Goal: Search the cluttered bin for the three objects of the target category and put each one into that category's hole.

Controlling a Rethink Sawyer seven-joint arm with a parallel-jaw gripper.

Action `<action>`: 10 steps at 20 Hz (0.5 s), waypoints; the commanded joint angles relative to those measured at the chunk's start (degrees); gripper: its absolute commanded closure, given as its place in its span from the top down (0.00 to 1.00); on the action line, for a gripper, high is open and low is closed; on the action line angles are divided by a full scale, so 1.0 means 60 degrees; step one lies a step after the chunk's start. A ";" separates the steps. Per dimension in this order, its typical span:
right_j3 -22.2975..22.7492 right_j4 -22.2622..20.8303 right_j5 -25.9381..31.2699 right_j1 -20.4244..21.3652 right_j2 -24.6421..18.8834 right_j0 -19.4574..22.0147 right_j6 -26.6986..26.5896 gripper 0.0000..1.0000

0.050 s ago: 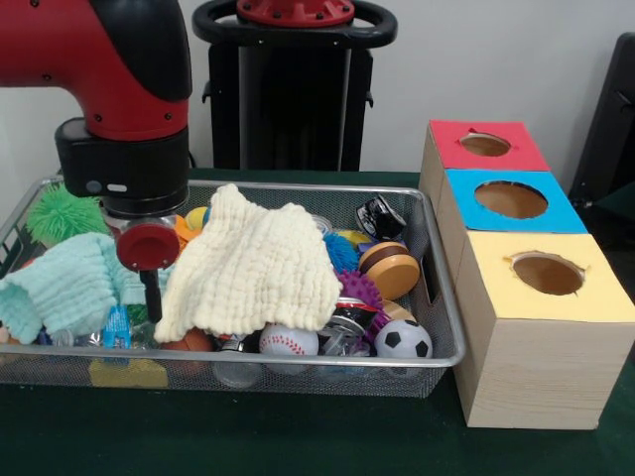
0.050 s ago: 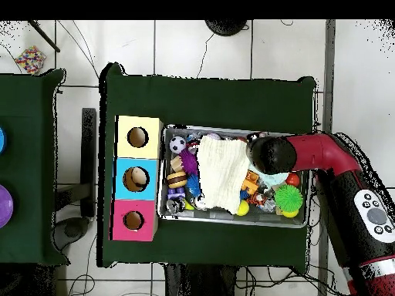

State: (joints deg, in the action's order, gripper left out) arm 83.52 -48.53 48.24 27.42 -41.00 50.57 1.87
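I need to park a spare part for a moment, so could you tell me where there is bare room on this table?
The green table is bare in front of the wire bin. The overhead view shows another bare strip behind the bin. Inside the bin it is crowded: a cream cloth, balls and toys cover the floor, and the arm hangs over its mint-cloth end.

Bright even indoor light, soft shadows under the mesh bin [image 1: 437,297], slightly soft focus, no glare
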 commanded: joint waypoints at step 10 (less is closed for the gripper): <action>-0.1185 -0.1764 -0.0173 -0.0795 0.0791 -0.0593 -0.0984 1.00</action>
State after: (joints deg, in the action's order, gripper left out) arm 81.13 -53.28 48.24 26.36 -39.74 48.49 1.87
